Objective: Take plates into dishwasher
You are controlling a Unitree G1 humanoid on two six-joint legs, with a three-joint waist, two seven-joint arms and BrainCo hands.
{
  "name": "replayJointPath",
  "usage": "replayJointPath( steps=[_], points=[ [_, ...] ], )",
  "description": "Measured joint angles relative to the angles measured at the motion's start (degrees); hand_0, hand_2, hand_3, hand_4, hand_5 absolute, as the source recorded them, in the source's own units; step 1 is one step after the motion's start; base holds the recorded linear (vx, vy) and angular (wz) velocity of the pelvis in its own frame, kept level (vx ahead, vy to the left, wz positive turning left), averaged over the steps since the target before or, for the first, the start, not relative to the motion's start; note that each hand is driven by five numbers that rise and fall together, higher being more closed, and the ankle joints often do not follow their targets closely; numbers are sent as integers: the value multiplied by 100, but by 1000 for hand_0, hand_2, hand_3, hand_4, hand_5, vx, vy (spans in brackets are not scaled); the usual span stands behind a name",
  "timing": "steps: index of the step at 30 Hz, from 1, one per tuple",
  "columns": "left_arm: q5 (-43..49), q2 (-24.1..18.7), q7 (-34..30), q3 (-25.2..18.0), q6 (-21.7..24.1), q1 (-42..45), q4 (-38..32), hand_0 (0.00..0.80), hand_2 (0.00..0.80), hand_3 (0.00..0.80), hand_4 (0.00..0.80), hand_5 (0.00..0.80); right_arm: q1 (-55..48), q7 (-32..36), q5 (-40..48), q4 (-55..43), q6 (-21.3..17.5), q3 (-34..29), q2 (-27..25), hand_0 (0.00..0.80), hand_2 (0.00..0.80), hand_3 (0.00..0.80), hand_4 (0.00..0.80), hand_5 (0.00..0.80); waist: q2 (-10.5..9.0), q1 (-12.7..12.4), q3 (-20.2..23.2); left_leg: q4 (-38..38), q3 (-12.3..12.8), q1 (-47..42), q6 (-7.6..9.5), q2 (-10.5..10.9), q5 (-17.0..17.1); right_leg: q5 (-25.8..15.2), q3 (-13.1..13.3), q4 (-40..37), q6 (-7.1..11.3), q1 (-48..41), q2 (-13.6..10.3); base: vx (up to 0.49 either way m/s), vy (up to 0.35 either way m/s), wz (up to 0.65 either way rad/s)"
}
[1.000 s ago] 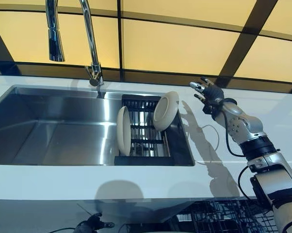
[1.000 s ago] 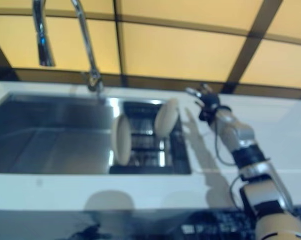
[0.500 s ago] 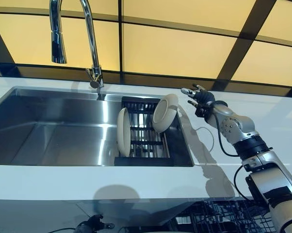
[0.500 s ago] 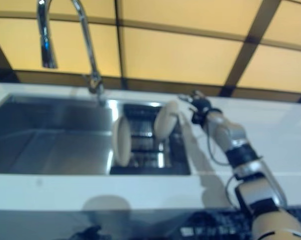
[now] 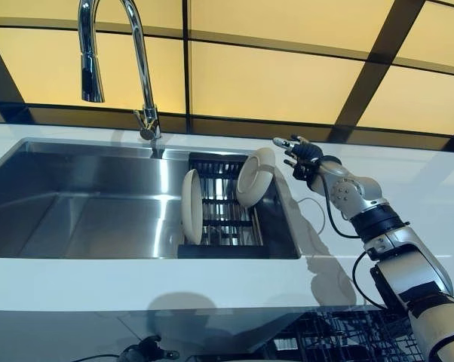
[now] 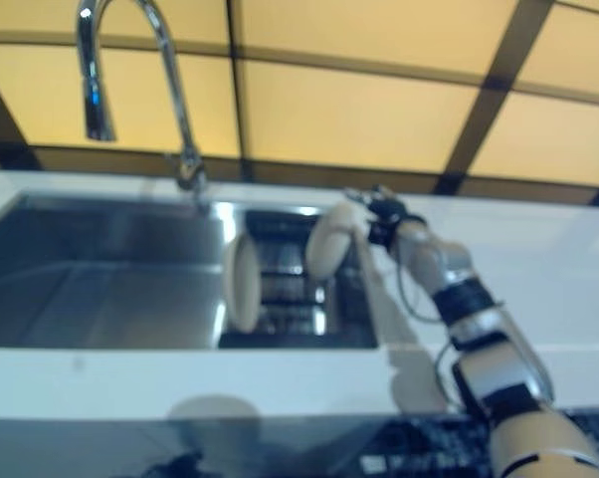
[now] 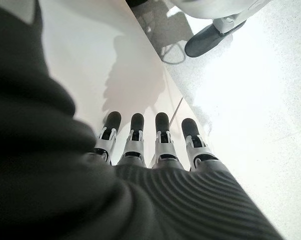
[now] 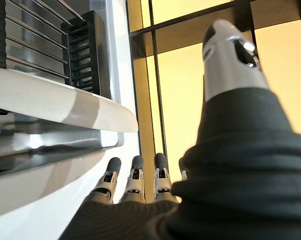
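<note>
Two cream plates stand on edge in a black rack (image 5: 223, 219) at the right end of the steel sink (image 5: 76, 204). The left plate (image 5: 191, 205) is upright; the right plate (image 5: 255, 176) leans against the sink's right rim. My right hand (image 5: 300, 153) hovers open just right of the leaning plate's top edge, fingers straight and apart from it. In the right wrist view the plate's rim (image 8: 60, 105) lies close past the fingers (image 8: 135, 175). My left hand (image 5: 148, 350) hangs low under the counter, its fingers (image 7: 160, 135) straight and holding nothing.
A tall chrome faucet (image 5: 136, 68) rises behind the sink. White counter (image 5: 408, 173) spreads to the right. A dark wire dishwasher rack (image 5: 340, 339) shows below the counter's front edge at the lower right. A dark-tipped foot of my white base shows on the floor.
My right hand has moved left across the counter, closing in on the leaning plate's top edge. The plates and my left hand have stayed put.
</note>
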State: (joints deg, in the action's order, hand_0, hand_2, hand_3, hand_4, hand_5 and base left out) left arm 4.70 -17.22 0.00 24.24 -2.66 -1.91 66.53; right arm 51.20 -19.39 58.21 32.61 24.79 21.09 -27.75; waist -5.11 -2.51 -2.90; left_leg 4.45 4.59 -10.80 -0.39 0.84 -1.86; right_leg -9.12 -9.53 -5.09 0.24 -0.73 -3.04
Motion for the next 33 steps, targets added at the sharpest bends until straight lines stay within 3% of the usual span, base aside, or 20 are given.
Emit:
replayJointPath(
  steps=[33],
  points=[
    [-128, 28, 2, 51, -41, -13, -8, 0, 0, 0, 0, 0, 45, 48, 49, 531, 556, 210, 265, 0, 0, 0, 0, 0, 7, -26, 7, -1, -6, 4, 0, 1, 0, 4, -10, -6, 3, -2, -6, 0, 0, 0]
  ],
)
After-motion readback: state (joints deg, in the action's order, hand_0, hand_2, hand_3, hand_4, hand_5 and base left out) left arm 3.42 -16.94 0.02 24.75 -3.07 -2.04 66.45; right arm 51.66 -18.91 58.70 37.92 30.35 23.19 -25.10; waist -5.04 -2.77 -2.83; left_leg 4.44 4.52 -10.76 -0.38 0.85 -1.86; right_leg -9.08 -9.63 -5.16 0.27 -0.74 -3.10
